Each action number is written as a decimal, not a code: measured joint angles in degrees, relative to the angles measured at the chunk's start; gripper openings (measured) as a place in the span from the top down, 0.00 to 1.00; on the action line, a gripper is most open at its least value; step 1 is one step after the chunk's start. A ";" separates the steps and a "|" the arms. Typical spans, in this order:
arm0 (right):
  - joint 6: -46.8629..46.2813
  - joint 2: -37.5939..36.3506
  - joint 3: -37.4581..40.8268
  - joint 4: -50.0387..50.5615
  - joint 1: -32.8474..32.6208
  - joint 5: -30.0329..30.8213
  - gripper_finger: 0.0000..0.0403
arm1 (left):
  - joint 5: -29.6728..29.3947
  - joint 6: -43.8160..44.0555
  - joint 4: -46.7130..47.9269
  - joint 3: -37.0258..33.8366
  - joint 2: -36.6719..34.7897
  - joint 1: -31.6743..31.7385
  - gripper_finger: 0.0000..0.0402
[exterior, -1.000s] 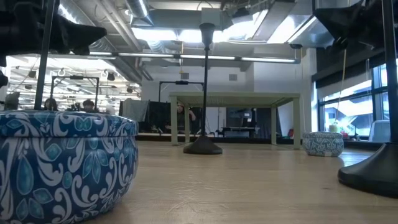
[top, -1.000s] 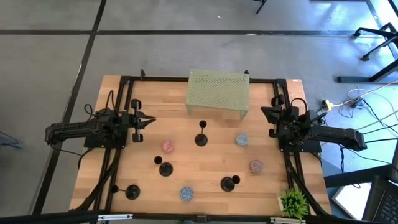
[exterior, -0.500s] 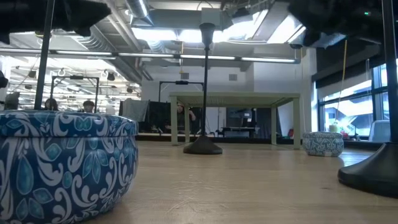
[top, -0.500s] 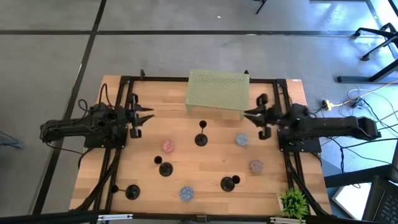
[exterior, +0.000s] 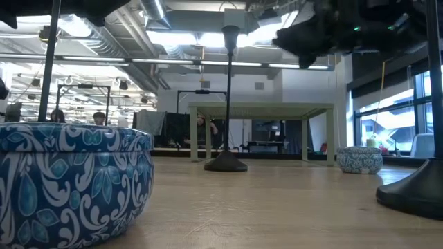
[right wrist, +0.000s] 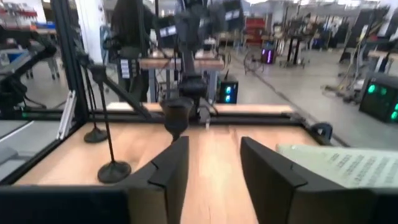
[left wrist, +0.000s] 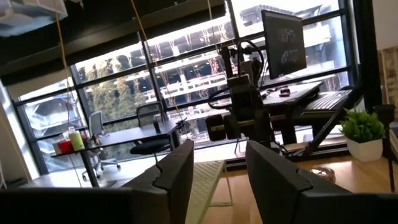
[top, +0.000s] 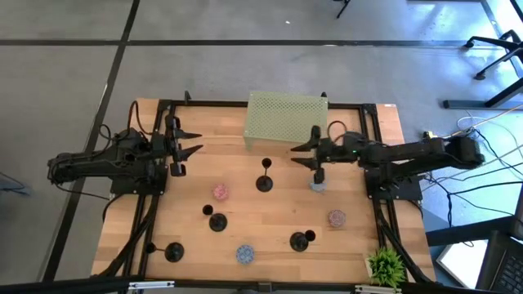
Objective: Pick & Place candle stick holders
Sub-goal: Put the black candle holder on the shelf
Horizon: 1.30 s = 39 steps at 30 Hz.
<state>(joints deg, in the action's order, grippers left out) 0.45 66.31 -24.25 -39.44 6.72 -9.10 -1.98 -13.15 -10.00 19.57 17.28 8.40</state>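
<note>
Four black candle stick holders stand on their round bases on the wooden table: one at the centre (top: 264, 181), one left of centre (top: 216, 220), one at the near left (top: 173, 251), one at the near right (top: 301, 241). My left gripper (top: 193, 141) is open above the table's left side and touches nothing. My right gripper (top: 297, 155) is open, held level above the table, to the right of the centre holder, with nothing between its fingers. Its wrist view shows three holders (right wrist: 112, 169) (right wrist: 94, 134) ahead.
A green mesh shelf (top: 286, 122) stands at the far middle. Small patterned tins lie among the holders: pink (top: 221, 192), blue below my right arm (top: 317, 184), pink (top: 337, 218), blue (top: 244, 255). A potted plant (top: 386, 265) sits at the near right corner.
My right gripper has swung out from the table's right edge toward the centre, tipped to level, and opened. My left gripper has risen at the table's left side and opened. No holder or tin has moved.
</note>
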 joint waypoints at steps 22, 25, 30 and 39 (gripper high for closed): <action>-0.44 24.55 -17.00 3.22 -2.33 -3.38 0.53 | 0.02 1.93 1.09 0.00 0.35 0.00 0.64; -0.46 26.42 -18.62 3.20 -2.66 -3.42 0.53 | 0.02 1.93 1.14 0.00 0.35 0.00 0.64; -0.83 27.84 -19.62 3.40 -2.69 -3.41 0.53 | 0.04 2.12 1.19 0.00 0.35 0.00 0.64; -2.15 27.44 -19.65 4.50 -2.69 -3.43 0.63 | 0.04 2.79 1.22 0.00 0.35 0.00 0.64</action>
<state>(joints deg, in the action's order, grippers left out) -1.70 93.76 -43.90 -34.93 4.03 -12.53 -1.93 -10.36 -8.78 19.57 17.63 8.40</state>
